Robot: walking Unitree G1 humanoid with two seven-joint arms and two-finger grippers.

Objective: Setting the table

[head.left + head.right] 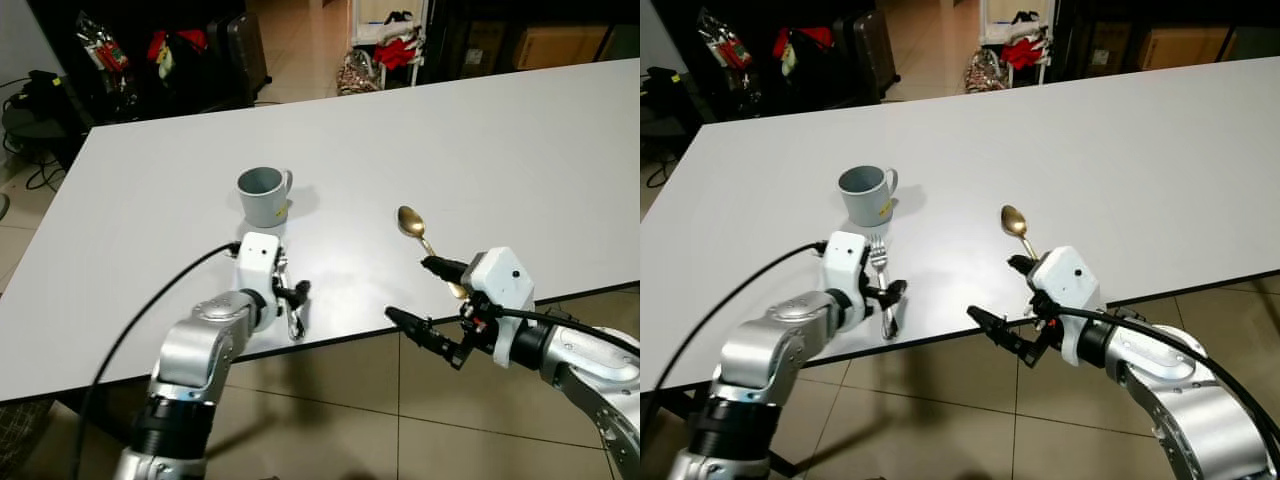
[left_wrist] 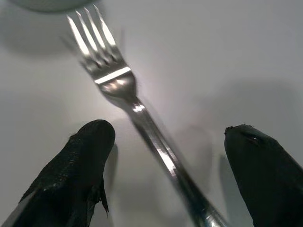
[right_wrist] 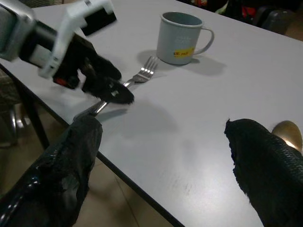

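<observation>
Fork point(image 2: 142, 113) lies flat on the white table point(image 1: 480, 130) near its front edge, lower left of centre in the head views, tines toward the grey mug point(image 1: 264, 195). Left gripper point(image 2: 165, 175) straddles the fork handle, jaws spread wide, neither finger touching it as far as the wrist view shows. Right gripper point(image 1: 425, 300), centre-right at the table edge, is also wide open and empty, one finger by the gold spoon point(image 1: 415, 228). Right wrist view adds the mug's yellow label.
</observation>
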